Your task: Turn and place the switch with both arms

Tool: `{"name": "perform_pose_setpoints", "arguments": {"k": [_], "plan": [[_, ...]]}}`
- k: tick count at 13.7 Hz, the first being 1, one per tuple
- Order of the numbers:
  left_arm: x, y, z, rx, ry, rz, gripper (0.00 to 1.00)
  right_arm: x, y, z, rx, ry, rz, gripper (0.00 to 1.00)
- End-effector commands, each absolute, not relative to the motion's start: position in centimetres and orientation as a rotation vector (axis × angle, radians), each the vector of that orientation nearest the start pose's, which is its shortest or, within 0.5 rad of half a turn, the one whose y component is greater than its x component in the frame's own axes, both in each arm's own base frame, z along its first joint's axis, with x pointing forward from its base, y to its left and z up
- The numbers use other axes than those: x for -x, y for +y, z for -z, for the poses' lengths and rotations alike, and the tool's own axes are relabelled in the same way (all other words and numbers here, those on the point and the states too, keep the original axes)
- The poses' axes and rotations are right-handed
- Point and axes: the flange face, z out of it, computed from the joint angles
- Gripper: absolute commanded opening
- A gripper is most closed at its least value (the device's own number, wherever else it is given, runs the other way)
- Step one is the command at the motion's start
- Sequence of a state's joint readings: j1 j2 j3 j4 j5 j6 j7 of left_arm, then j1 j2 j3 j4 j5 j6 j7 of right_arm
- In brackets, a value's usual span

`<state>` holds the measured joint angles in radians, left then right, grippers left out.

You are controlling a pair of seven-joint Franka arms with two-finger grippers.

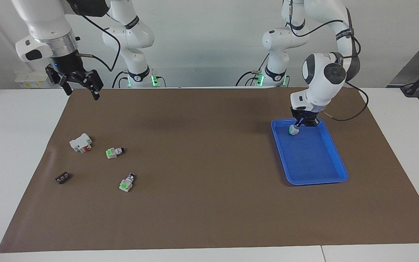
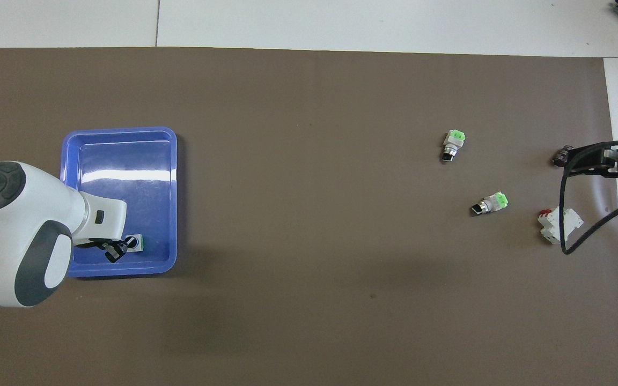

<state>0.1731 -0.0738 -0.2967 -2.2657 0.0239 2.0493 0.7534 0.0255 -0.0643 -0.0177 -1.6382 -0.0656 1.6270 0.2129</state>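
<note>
My left gripper (image 1: 299, 124) is down in the blue tray (image 1: 315, 182) at the corner nearest the robots, opening to let go of a switch (image 1: 294, 130) that is at the tray floor. In the overhead view the left gripper (image 2: 117, 250) has the switch (image 2: 138, 243) at its tips, inside the tray (image 2: 121, 131). Two more switches (image 1: 114, 152) (image 1: 126, 183) lie on the brown mat toward the right arm's end, and both show from overhead (image 2: 491, 203) (image 2: 453, 143). My right gripper (image 1: 81, 89) is open and empty, raised over the mat's edge at its own end (image 2: 612, 162).
A larger white block with a red part (image 1: 81, 142) (image 2: 558, 224) and a small flat black piece (image 1: 62, 178) (image 2: 561, 156) lie near the two loose switches. The right arm's black cable hangs over that corner of the mat.
</note>
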Motion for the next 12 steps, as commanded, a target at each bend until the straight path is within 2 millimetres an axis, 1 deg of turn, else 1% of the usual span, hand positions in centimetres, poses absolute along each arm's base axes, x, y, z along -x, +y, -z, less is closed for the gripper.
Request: {"name": "perform_pose_setpoints", "arguments": {"k": [1,4,6,8,9,11,12], "plan": [[-49.0,-6.5,-39.9,2.798,1.347,-0.195,1.00,-53.6,0.0,-62.7,3.198,0.314,0.056,0.99],[-49.5,-6.7,-43.3,2.855,1.187,-0.177,1.00,-53.4,0.2,-62.7,3.199,0.312,0.046,0.99],[-48.8,-6.5,-45.2,2.868,1.116,-0.151,1.00,-53.3,0.2,-62.7,3.200,0.302,0.046,0.99],[-48.3,-6.5,-46.8,2.900,0.994,-0.115,1.00,-53.3,-0.2,-62.6,3.199,0.302,0.042,0.99],[-48.2,-5.6,-47.2,2.944,0.858,-0.106,1.00,-53.3,-0.3,-62.6,3.201,0.300,0.042,0.99],[-48.1,-4.9,-47.3,3.027,0.574,-0.097,1.00,-53.5,-0.4,-62.7,3.203,0.271,0.046,0.99],[-48.2,-4.7,-47.4,3.055,0.448,-0.077,1.00,-53.6,-0.7,-62.9,3.207,0.213,0.045,0.99]]}}
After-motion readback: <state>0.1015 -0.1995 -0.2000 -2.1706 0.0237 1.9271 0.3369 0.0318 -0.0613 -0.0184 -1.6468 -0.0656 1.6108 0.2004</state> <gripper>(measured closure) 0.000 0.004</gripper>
